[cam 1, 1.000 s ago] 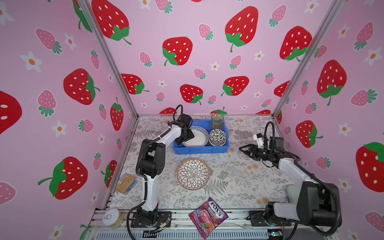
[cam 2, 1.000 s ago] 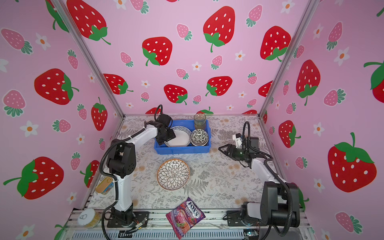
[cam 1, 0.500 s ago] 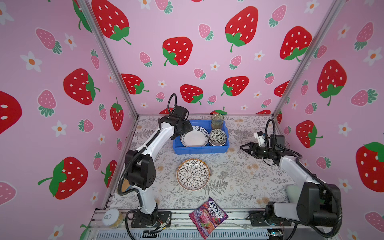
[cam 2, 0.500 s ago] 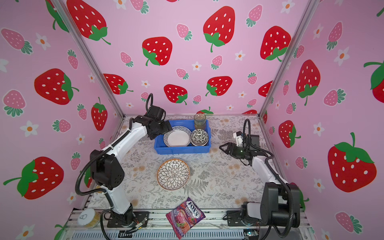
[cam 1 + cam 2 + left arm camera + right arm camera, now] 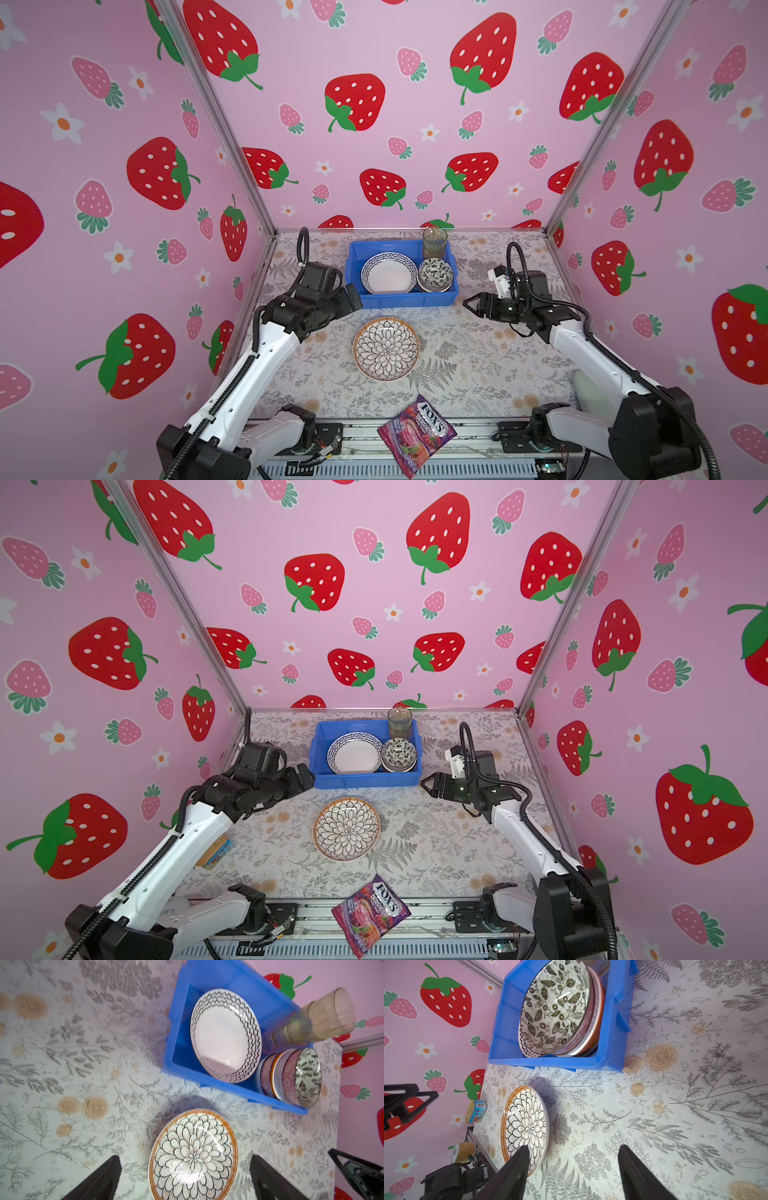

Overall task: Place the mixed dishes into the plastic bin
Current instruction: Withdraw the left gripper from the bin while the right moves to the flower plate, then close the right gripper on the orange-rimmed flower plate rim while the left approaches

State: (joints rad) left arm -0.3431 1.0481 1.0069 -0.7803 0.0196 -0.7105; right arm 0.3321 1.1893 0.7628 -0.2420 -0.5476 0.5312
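Petal plate [image 5: 386, 348] outside blue bin [image 5: 399, 300] — left pincer [image 5: 354, 297] spread, right pincer [image 5: 471, 305] spread, both empty.

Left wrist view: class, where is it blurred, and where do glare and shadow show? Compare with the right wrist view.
Left wrist view: blue bin edges and stacked glasses smeared, table print soft; glare patch on the petal-patterned plate, its shadow towards the bin. Right wrist view: crisp; a glare streak on the leaf-patterned bowl.
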